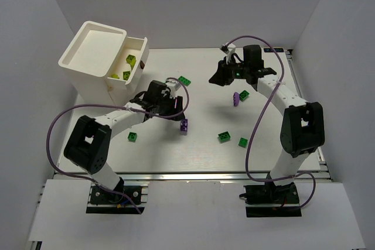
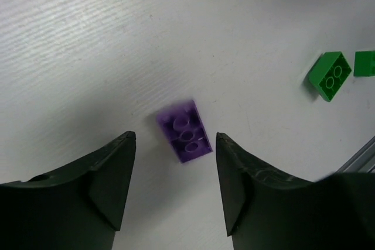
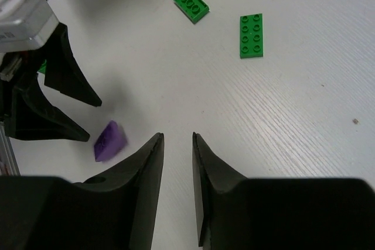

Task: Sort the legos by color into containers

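Note:
A purple lego (image 2: 184,131) is tumbling onto the white table with its hollow underside up. It is just ahead of my left gripper (image 2: 174,136), which is open and holds nothing. From above, that purple lego (image 1: 184,125) is just below the left gripper (image 1: 177,111). My right gripper (image 3: 177,135) hovers over bare table, open by a narrow gap, with nothing between its fingers. A second purple lego (image 1: 235,99) lies beside a green one (image 1: 244,94) below the right gripper (image 1: 219,78). The white containers stand at the back left: a tall bin (image 1: 88,57) and a joined tray (image 1: 142,55) holding yellow-green legos (image 1: 131,60).
Green legos lie scattered on the table: one (image 1: 185,80) behind the left gripper, one (image 1: 133,137) near the left arm, two (image 1: 224,136) (image 1: 242,141) at centre front. The right wrist view shows two green legos (image 3: 190,3) (image 3: 251,36) ahead and the left gripper's fingers (image 3: 67,83) at the left.

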